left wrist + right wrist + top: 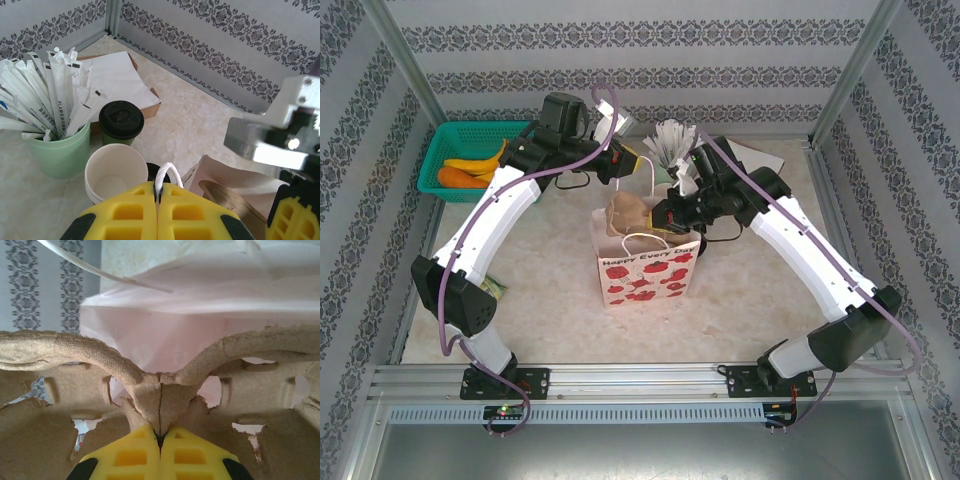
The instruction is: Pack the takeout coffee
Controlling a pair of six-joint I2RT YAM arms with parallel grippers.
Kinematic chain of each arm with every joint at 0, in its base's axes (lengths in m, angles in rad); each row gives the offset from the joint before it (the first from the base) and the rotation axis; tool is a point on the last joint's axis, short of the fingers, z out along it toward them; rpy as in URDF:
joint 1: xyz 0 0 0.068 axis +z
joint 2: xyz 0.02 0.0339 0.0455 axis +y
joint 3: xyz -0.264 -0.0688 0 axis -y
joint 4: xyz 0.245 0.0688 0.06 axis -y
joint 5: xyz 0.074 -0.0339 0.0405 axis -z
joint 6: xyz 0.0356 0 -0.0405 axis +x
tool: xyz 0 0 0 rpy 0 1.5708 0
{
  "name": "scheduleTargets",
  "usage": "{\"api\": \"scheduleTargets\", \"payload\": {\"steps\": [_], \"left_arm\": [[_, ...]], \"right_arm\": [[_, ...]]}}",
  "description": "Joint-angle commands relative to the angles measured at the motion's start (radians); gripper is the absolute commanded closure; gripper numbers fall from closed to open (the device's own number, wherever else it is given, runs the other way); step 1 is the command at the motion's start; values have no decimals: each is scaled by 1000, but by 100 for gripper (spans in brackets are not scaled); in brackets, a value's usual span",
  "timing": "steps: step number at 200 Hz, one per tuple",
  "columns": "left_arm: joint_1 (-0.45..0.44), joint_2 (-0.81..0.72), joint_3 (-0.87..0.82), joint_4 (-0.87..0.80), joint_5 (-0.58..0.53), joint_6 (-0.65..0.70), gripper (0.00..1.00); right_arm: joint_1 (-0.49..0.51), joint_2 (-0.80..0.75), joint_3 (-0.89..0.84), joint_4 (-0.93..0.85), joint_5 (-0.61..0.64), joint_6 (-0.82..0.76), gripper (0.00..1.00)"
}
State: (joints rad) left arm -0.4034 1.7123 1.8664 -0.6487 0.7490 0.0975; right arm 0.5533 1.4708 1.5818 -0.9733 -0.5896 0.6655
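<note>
The right gripper (160,436) is pressed together on the middle ridge of the pulp tray (60,360). The tray sits in the mouth of the red-and-white paper bag (645,275), which stands mid-table (550,300). The left gripper (159,196) pinches the bag's white cord handle (169,172). Behind the bag, toward the table's far edge, the black-lidded green cup (121,120) stands outside it, just beside an open paper cup (116,172). By my judgement the tray is partly in and the cup is not yet packed.

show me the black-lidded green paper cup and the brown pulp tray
black-lidded green paper cup (121,119): left wrist view, top of the lid
brown pulp tray (75,352): right wrist view, left curved ridge
</note>
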Motion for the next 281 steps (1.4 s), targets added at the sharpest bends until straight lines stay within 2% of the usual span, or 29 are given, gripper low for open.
{"api": "scheduleTargets", "payload": {"steps": [1,42,111,136,182,242,266,281], "left_arm": [[10,-2,-1,33,10,-12,100],[10,9,5,48,24,-43,100],[11,54,53,44,37,-106,100],[10,64,62,62,37,-128,100],[10,64,61,114,-42,-175,100],[10,9,-26,254,38,-181,100],[11,-4,-57,277,112,-176,100],[10,-6,-62,262,102,-174,100]], "right_arm": [[21,10,35,-53,115,-14,100],[70,34,42,-74,278,-5,100],[129,140,143,-225,379,-123,100],[136,166,156,-254,387,-146,100],[158,198,169,-294,366,-179,100],[158,237,176,-330,331,-177,100],[147,265,179,-340,300,-180,100],[145,280,186,-349,295,-178,100]]}}
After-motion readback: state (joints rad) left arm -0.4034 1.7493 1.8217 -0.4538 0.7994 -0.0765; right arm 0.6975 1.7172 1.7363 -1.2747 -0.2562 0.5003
